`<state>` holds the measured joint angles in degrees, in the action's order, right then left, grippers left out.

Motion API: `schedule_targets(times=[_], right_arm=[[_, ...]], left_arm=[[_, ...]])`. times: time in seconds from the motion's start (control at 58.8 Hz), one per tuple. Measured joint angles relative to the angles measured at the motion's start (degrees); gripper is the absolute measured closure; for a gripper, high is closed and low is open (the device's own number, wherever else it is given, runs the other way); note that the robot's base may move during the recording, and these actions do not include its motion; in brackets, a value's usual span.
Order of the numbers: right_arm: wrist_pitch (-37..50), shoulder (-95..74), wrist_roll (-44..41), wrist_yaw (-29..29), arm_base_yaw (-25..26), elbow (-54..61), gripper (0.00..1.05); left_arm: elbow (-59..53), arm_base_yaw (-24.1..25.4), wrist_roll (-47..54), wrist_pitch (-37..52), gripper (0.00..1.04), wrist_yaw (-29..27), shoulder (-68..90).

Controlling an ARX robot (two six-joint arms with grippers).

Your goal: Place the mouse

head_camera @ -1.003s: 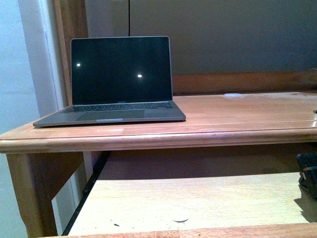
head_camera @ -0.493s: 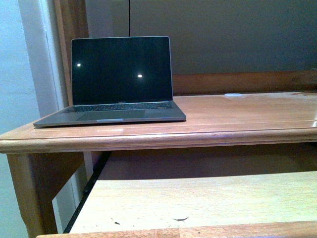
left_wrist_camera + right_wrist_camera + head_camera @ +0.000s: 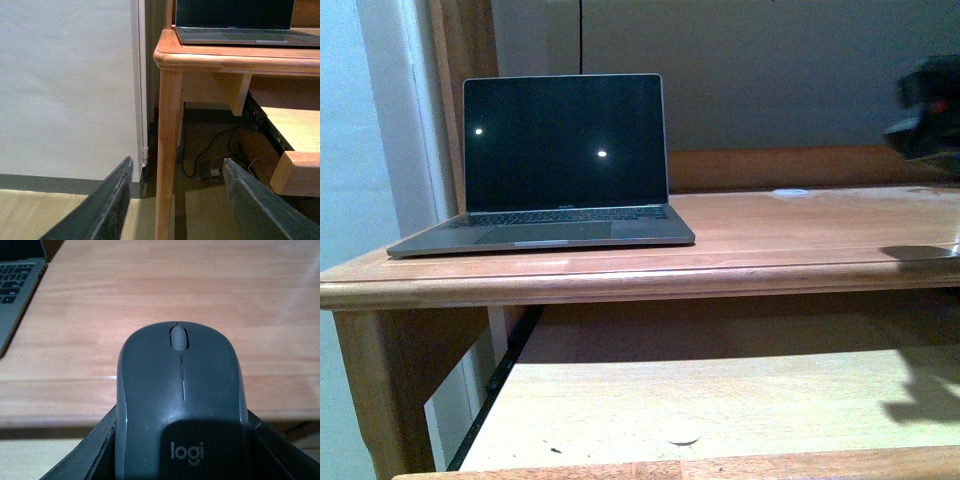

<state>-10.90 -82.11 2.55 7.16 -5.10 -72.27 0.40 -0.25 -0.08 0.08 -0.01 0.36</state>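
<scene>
The dark grey mouse [image 3: 181,400], with a scroll wheel and a "logi" mark, sits between the jaws of my right gripper [image 3: 181,450], which is shut on it. It hangs above the front edge of the wooden desk top [image 3: 165,295]. In the front view the right gripper [image 3: 928,118] is a dark blur at the far right, above the desk, with its shadow on the wood below; the mouse itself cannot be made out there. My left gripper [image 3: 175,200] is open and empty, low beside the desk leg [image 3: 168,150], well apart from the mouse.
An open laptop [image 3: 560,165] with a dark screen stands on the left part of the desk [image 3: 800,225]; its corner shows in the right wrist view [image 3: 17,285]. A pull-out shelf [image 3: 720,400] lies under the desk top. Cables [image 3: 210,155] lie on the floor by the wall [image 3: 65,85].
The right gripper has risen from low at the right edge, by the pull-out shelf, out of view half a second ago, to above the desk top at the far right.
</scene>
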Motion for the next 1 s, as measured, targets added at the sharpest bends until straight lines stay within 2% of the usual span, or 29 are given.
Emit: schedule_targets(times=[0.102,0.204,0.391,0.493,0.544,0.663,0.782,0.918,1.003], right_arm=[[-0.4,-8.3,3.0,4.7,-4.5,-7.3,0.5],[-2.1,-19.7,5.8,10.5,-8.7,-17.1,0.5],[-4.2,-29.0,6.8,17.5,-11.3,-24.4,0.5],[-3.9,-31.3,7.7,18.8,-11.9,-26.6,0.5],[-3.2,-31.5,8.1,18.8,-12.0,-26.6,0.43],[0.2,-31.1,8.7,18.1,-12.1,-26.0,0.26],[4.3,-28.1,10.5,14.0,-11.1,-21.6,0.08],[10.3,-20.3,11.2,6.4,-7.7,-12.4,0.07],[14.9,-12.4,10.0,-0.1,-3.7,-4.4,0.07]], left_arm=[[0.0,0.0,0.0,0.0,0.29,0.0,0.0],[0.0,0.0,0.0,0.0,0.06,0.0,0.0],[0.0,0.0,0.0,0.0,0.08,0.0,0.0],[0.0,0.0,0.0,0.0,0.08,0.0,0.0],[0.0,0.0,0.0,0.0,0.08,0.0,0.0],[0.0,0.0,0.0,0.0,0.08,0.0,0.0],[0.0,0.0,0.0,0.0,0.08,0.0,0.0],[0.0,0.0,0.0,0.0,0.08,0.0,0.0],[0.0,0.0,0.0,0.0,0.08,0.0,0.0]])
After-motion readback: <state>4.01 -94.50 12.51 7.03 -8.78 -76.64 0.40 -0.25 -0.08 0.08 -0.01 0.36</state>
